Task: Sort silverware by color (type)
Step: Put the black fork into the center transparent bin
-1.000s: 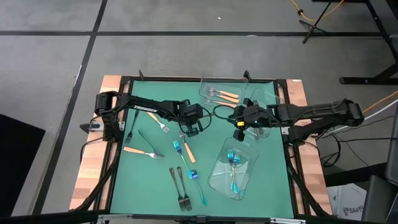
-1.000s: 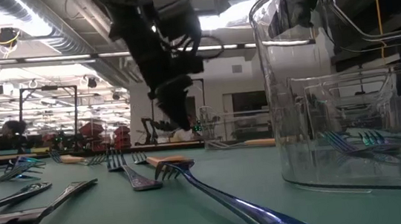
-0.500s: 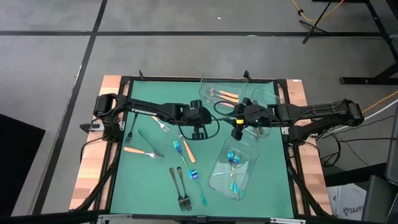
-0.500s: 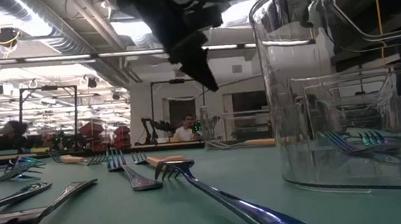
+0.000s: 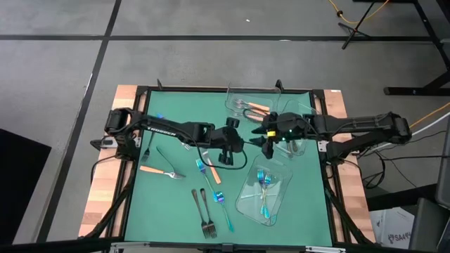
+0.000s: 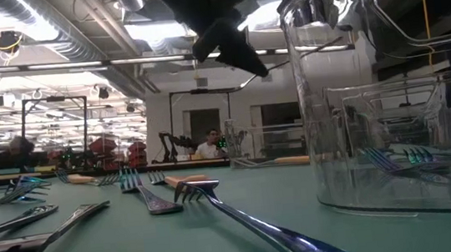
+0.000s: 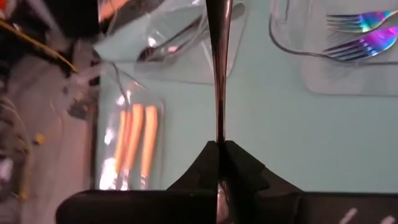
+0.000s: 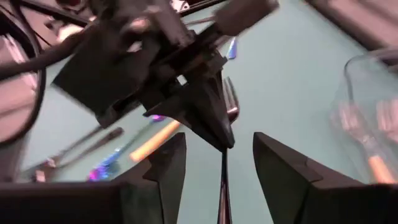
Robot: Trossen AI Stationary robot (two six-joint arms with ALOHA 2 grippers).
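**Dark fork held between two grippers above the counter**

The left gripper is clamped on a dark fork, held above the green counter. The right gripper faces it with fingers spread wide around the fork. Beyond lie orange-handled forks in a clear tray.

The green table carries three clear trays: one at upper centre, one right of it, one at lower right. Loose forks lie at left, centre and bottom.
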